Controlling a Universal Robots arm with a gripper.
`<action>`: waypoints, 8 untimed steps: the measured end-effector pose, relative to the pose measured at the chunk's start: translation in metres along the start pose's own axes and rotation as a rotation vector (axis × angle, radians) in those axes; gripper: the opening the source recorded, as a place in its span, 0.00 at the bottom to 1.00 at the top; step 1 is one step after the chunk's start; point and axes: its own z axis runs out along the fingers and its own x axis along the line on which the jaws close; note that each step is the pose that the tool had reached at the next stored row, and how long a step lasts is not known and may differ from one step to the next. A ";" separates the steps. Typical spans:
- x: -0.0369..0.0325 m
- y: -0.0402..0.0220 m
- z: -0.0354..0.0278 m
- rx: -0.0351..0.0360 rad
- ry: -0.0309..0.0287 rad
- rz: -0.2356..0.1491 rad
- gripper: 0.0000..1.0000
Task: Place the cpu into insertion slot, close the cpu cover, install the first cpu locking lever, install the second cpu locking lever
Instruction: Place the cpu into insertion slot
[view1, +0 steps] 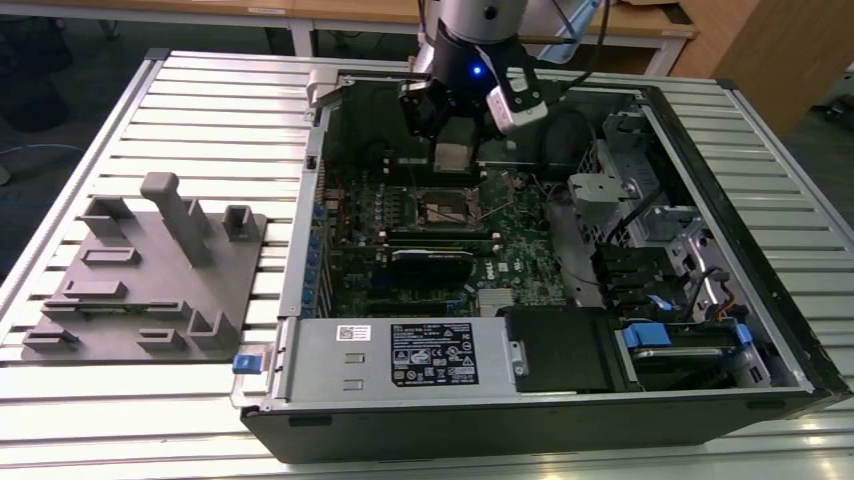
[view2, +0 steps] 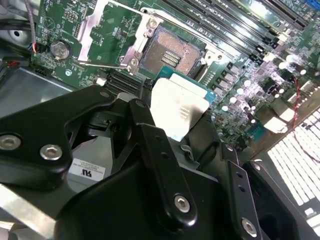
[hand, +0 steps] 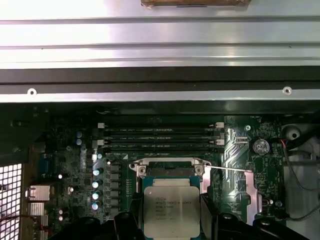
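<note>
A: As the gripper hangs over the motherboard, what's in it?

B: Fingers clamped on the cpu, one on each side edge. Metal top faces the first wrist camera. One chip, not seated.

A: Where is it relative to the insertion slot?

B: Exterior view: the gripper is at 12 o'clock of the insertion slot, near but apart. In both wrist views the chip hides part of the socket's near rim. Can't tell the height gap.

A: Anything over the socket?

B: The cpu cover is swung open, lying beside the socket. The dark centre is exposed. Two thin wire levers are visible, one along each side of the open cover.

A: What's around it?

B: Clock positions are from the socket in the exterior view.
- 6 o'clock: four long memory slots, then one power supply against the case wall.
- 3 o'clock: one drive cage with cables.
- 9 o'clock, outside the case: one grey fixture plate on the slatted table.

There's also one coin cell on the board, past the open cover.

A: Any blocked sightlines?

B: In the exterior view the arm's wrist hides the board at 12 o'clock. In the second wrist view the fingers hide the chip's side edges.
</note>
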 end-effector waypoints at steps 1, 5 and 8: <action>0.0001 -0.0002 0.0015 0.0000 -0.0016 0.000 0.54; 0.0003 -0.0005 0.0055 0.0001 -0.0048 -0.001 0.54; 0.0006 -0.0007 0.0072 -0.0003 -0.0053 -0.001 0.54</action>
